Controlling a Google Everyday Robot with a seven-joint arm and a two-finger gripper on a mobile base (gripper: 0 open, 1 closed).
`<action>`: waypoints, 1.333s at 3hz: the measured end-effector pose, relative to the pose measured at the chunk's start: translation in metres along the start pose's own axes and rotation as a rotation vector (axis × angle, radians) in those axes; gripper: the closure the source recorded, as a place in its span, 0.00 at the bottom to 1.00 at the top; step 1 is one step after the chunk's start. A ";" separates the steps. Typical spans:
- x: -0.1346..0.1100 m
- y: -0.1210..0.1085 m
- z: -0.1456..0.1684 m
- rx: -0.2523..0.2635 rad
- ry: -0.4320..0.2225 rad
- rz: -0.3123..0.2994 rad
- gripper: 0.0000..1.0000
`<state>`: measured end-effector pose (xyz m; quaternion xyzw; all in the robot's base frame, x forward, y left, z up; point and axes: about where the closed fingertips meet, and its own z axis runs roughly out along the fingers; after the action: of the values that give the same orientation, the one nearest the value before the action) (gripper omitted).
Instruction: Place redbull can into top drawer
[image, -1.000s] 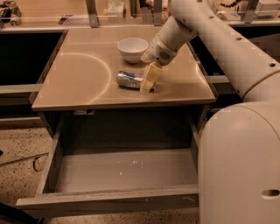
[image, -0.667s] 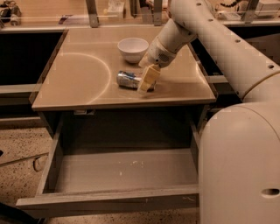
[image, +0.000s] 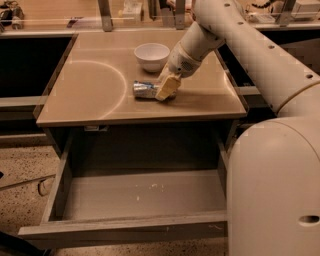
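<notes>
The tool has been closing over the last second: it is down on the desk (image: 90, 95) at the right end of the redbull can (image: 144, 89), both perhaps a shade further left. The can lies on its side just in front of the white bowl (image: 152, 55). Whether the tool grips it I cannot tell. The top drawer (image: 125, 231) stands pulled out below

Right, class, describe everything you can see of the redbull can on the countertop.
The redbull can is a slim silver and blue metal can with a dented, wrinkled skin. It lies on its side on the tan countertop, apart from the white bowl behind it. The gripper is at one end, hiding it.
</notes>
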<state>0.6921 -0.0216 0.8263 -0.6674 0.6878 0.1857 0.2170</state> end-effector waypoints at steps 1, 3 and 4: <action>-0.002 0.007 -0.010 0.029 0.002 -0.017 0.88; 0.004 0.084 -0.035 0.069 0.010 -0.033 1.00; 0.004 0.084 -0.035 0.069 0.010 -0.033 1.00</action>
<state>0.6066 -0.0410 0.8504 -0.6715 0.6839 0.1551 0.2395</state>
